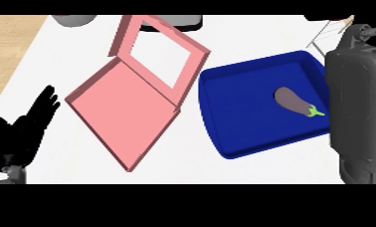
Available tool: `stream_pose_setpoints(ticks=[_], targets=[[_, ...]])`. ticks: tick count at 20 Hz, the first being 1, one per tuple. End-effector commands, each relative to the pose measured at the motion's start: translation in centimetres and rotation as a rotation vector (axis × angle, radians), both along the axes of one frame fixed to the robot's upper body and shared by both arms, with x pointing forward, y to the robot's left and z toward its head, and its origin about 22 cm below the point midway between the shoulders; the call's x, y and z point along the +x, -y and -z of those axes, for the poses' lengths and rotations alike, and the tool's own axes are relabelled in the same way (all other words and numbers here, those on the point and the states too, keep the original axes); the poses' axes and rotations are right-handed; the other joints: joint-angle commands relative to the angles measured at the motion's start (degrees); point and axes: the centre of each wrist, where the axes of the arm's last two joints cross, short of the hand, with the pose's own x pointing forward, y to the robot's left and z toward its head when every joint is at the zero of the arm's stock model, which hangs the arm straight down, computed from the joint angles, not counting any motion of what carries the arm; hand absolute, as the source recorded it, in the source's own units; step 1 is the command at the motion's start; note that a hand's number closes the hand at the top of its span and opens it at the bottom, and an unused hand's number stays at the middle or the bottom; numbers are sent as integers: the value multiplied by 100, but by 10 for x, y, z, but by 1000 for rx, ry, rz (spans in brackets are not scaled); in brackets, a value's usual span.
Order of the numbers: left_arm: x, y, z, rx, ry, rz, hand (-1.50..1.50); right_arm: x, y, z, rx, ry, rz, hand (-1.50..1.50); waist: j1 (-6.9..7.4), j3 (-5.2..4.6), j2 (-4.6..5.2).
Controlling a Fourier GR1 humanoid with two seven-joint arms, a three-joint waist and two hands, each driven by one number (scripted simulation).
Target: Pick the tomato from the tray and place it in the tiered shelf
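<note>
At the far left we see the left hand near the view's lower edge, open, its fingers straight and pointing up, holding nothing above the white counter. To its right a pink open box lies on the counter: a flat solid panel joined to an open frame that angles toward the back. Just beside the box's right edge sits the blue tray, and in its right half lies an eggplant, green stem toward the right wall. The grey right forearm covers the tray's right rim and runs up to the right hand in the upper right corner; we cannot tell whether that hand is open or closed, or whether it has hold of anything. The tomato is not visible to us, so we cannot tell where it lies relative to either hand
</note>
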Motion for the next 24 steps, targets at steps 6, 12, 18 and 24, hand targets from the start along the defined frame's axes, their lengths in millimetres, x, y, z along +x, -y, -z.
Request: stream_pose_setpoints(ticks=[6, 12, 18, 24], targets=[[1, 2, 8, 10, 10, 12, 0, 5, 10, -73, -27, 58, 160, 150, 51, -2, 28], [-10, 8, 25, 8, -9, 1, 0, -1, 37, -102, -138, -62, 277, 150, 1, -6, 8], [-15, 6, 2, 6, -3, -1, 0, 9, 63, -103, -150, -119, 305, 150, 77, 3, 5], [11, -2, 1, -8, 15, 9, 0, 8, 102, -109, -160, -123, 358, 150, -5, 0, 24]])
